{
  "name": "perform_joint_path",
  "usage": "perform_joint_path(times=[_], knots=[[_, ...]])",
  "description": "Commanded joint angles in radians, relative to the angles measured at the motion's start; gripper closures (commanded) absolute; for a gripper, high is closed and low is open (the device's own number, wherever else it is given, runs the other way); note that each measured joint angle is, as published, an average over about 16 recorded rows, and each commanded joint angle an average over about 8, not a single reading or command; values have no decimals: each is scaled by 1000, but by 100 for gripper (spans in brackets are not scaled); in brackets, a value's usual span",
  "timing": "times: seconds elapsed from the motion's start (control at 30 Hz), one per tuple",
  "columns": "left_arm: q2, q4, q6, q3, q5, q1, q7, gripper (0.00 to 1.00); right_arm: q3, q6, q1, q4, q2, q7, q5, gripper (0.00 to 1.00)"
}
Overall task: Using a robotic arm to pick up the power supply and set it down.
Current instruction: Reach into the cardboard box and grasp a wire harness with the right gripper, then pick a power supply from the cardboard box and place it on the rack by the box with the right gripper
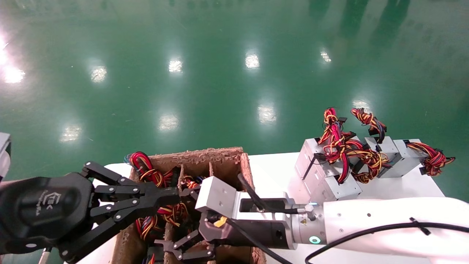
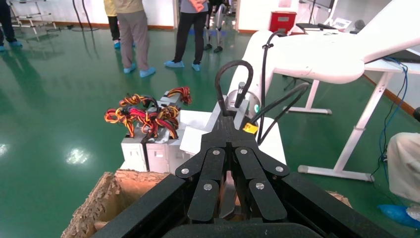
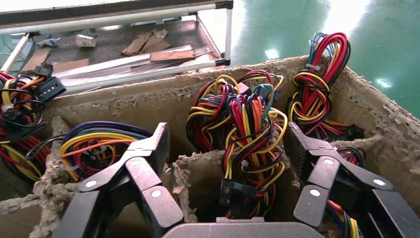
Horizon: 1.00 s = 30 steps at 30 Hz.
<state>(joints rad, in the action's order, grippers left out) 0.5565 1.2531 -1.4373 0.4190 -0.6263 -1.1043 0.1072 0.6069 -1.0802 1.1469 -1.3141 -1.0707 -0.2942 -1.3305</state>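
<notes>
The white robotic arm [image 1: 384, 220] reaches in from the right. Its black right gripper [image 1: 185, 246] hangs open over a worn cardboard box [image 1: 205, 156]. In the right wrist view the right gripper [image 3: 228, 141] straddles a bundle of red, yellow and black wires [image 3: 252, 134] rising from a middle compartment. Neither finger touches the bundle. The metal body of the power supply below those wires is hidden. Several silver power supplies [image 1: 329, 179] with wire bundles stand on the white table [image 1: 271, 172] to the right. My left gripper [image 1: 181, 192] is shut and empty above the box's left side.
More wire bundles [image 3: 317, 74] fill neighbouring compartments, split by frayed cardboard dividers [image 3: 198, 163]. Green floor [image 1: 220, 73] lies beyond the table's far edge. People [image 2: 133, 29] and a white desk [image 2: 356, 124] show far off in the left wrist view.
</notes>
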Motion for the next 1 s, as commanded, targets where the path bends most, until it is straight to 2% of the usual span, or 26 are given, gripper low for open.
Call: perform_joint_path(times=[0.03,0.57,1.0], knots=[[0,0,0,0,0,0,0,100,3,6,0,2,-5,5,-9,100],[0,0,0,0,0,0,0,100,8,49,0,52,-39,31,-39,100],[0,0,0,0,0,0,0,100,-4,39,-3,69,-29,35,-15,100]])
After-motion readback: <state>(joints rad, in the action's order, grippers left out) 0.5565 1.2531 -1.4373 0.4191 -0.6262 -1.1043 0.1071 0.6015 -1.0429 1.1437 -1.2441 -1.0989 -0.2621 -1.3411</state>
